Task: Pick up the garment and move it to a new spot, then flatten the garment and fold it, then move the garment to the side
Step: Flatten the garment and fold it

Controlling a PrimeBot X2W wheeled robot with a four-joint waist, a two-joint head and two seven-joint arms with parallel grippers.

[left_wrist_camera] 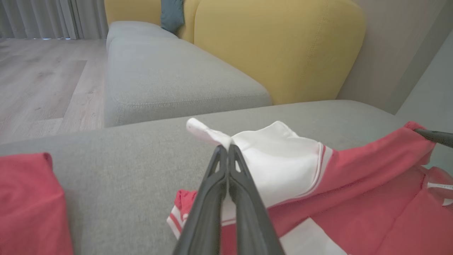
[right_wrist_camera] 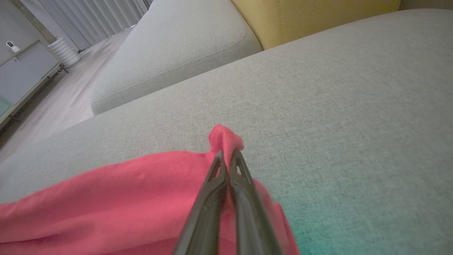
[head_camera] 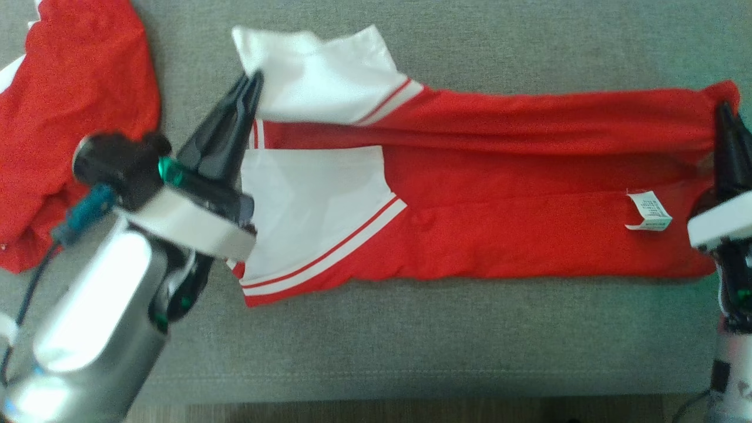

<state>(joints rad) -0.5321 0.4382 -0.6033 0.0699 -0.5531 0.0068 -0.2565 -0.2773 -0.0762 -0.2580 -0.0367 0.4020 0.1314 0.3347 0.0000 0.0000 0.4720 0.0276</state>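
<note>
We seem to be folding the shirt [head_camera: 499, 176] — our left gripper [head_camera: 255, 76] pinches its sleeve [head_camera: 329, 70], our right gripper [head_camera: 724, 110] its hem [head_camera: 702, 100]. Next, both should open.

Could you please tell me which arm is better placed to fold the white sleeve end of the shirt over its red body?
Left, probably: the left gripper is shut on the white sleeve, while the right gripper pinches the far red hem.
</note>
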